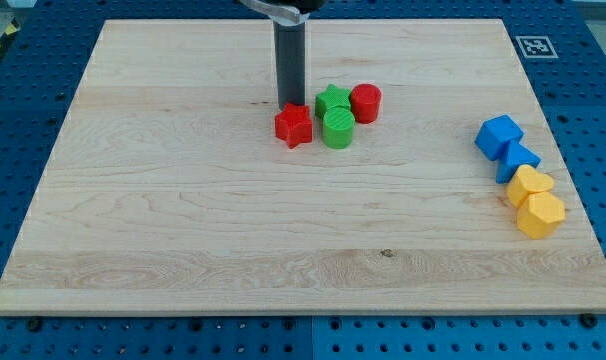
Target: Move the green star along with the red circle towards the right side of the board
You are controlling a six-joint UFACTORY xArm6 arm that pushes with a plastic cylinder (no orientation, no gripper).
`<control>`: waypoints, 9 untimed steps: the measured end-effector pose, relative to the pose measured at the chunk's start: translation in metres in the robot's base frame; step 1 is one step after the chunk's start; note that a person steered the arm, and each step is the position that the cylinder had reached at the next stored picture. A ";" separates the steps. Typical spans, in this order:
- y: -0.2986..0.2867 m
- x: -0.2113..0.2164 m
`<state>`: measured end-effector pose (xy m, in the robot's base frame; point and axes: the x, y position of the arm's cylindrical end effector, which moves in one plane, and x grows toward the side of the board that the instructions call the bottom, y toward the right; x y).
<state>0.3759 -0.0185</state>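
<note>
Green star (332,99) touching red circle (365,103) rightward, pair lying left-right, my tip (289,106) left, no jaws
</note>
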 end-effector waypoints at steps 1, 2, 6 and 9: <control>0.016 0.007; 0.043 0.007; 0.144 -0.001; 0.224 -0.012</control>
<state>0.3642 0.2057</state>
